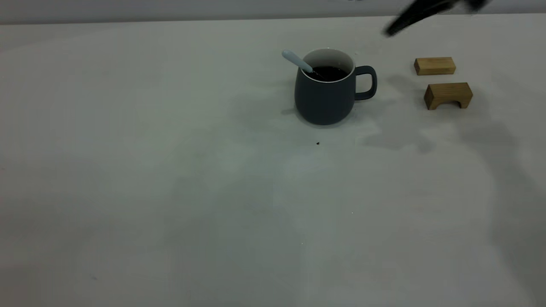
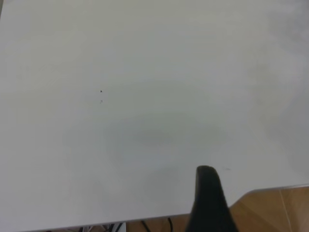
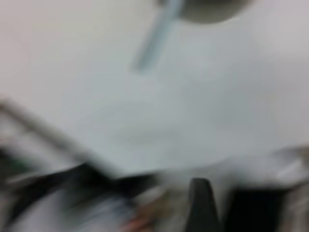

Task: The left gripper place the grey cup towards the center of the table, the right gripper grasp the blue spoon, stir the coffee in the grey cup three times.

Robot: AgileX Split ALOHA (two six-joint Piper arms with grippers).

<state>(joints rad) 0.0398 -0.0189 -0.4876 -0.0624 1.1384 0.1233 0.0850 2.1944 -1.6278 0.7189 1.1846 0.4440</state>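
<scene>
In the exterior view, the grey cup (image 1: pixel 326 91) stood upright on the desk (image 1: pixel 170 192), a little right of the middle and toward the far side, its loop handle turned to the right. The coffee (image 1: pixel 330 73) lay dark inside its white interior. The blue spoon (image 1: pixel 297 61) leaned in the cup, its pale handle slanting up over the left rim, its bowl down in the coffee. Nothing held either. A tiny dark speck (image 1: pixel 318 143) sat just in front of the cup. Two wooden blocks (image 1: pixel 434 65) lay well to the right, one flat, the nearer one (image 1: pixel 448 95) arched. The right pincer (image 1: pixel 420 16) showed as a dark blur at the top right, clear of the cup; whether released or clenched could not be told.

In the left wrist view, one dark finger (image 2: pixel 210 200) of the left pincer hung over bare desk near its edge; its state could not be told.

In the right wrist view, heavily blurred, the spoon handle (image 3: pixel 157 36) and the cup's rim (image 3: pixel 210 9) appeared far off.
</scene>
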